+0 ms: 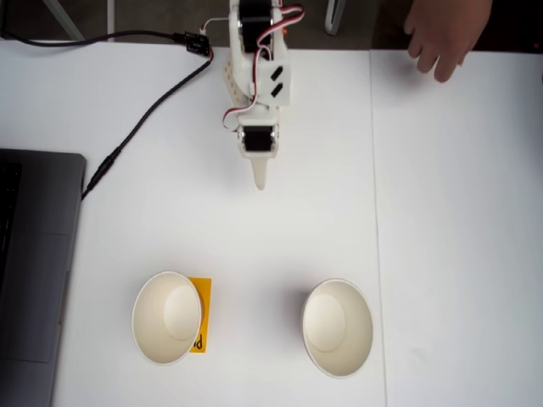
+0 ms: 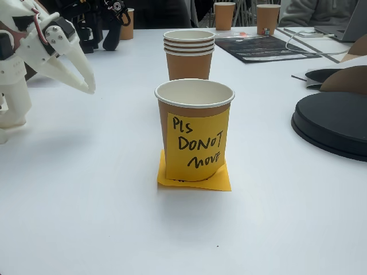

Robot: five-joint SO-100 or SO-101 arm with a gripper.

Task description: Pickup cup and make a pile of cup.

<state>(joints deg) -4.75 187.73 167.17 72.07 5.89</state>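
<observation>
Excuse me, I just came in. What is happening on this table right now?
A small white robot arm is set up to stack paper cups, but it holds nothing at this moment. Its gripper hangs above the bare table, apart from both cups. The cup with the yellow "Pls do not move" note stands upright on a flat yellow note. Behind it in that fixed view stands the pile of cup. A person's hand rests at the table's far edge.

Bare table point(image 1: 271, 237) separates claw point(image 1: 260, 180) from both cups point(image 1: 166, 317).

two paper cups point(image 1: 167, 317) point(image 1: 338, 327), one flat note point(image 1: 200, 315), one laptop point(image 1: 34, 280)
</observation>
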